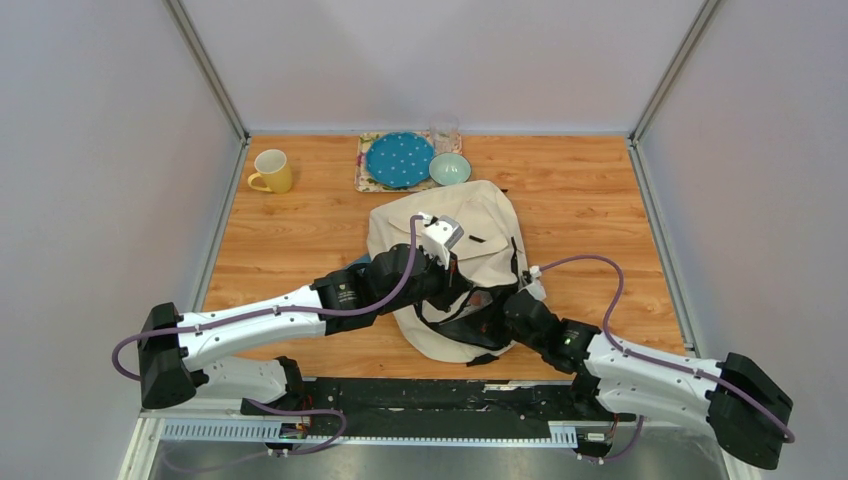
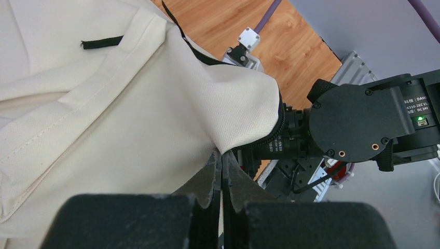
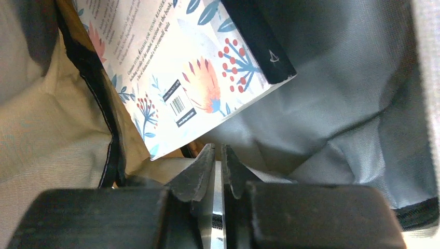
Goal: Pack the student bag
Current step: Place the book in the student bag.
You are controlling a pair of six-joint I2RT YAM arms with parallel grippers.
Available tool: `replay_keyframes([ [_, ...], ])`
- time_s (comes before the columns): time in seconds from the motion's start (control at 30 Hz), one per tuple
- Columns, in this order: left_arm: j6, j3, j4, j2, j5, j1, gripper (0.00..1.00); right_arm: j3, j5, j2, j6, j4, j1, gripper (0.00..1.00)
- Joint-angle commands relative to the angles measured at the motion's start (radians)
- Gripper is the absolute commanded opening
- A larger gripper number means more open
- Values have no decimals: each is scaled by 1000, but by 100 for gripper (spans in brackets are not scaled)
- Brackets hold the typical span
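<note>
The student bag (image 1: 480,215), a big cream backpack with black straps, lies in the middle of the table with its mouth toward the arms. My left gripper (image 2: 222,155) is shut on a fold of the bag's cream fabric (image 2: 129,119) at the edge of the opening, holding it up. My right gripper (image 3: 218,150) is inside the bag, its jaws nearly together with nothing between the tips. Just beyond it a book with a floral cover (image 3: 197,67) rests against the grey lining (image 3: 353,104). In the top view the right fingers are hidden in the bag's mouth (image 1: 490,320).
At the back of the table stand a yellow mug (image 1: 271,171), a blue dotted plate (image 1: 399,158) on a floral mat (image 1: 362,180), a teal bowl (image 1: 450,168) and a clear glass (image 1: 444,133). The right arm's black wrist (image 2: 358,119) is close beside the left gripper.
</note>
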Motion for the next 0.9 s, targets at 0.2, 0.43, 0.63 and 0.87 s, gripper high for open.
replay_keyframes([
  [0.2, -8, 44, 65, -13, 40, -4, 0, 97, 114, 153, -75, 171, -7, 9],
  [0.43, -14, 38, 59, -11, 50, -5, 0, 204, 154, 278, -104, 345, -44, 9],
  [0.63, -19, 30, 60, -17, 47, -4, 0, 267, 148, 385, -97, 404, -94, 12],
  [0.87, -16, 9, 55, -31, 31, -5, 0, 234, 45, 369, -110, 392, -116, 17],
])
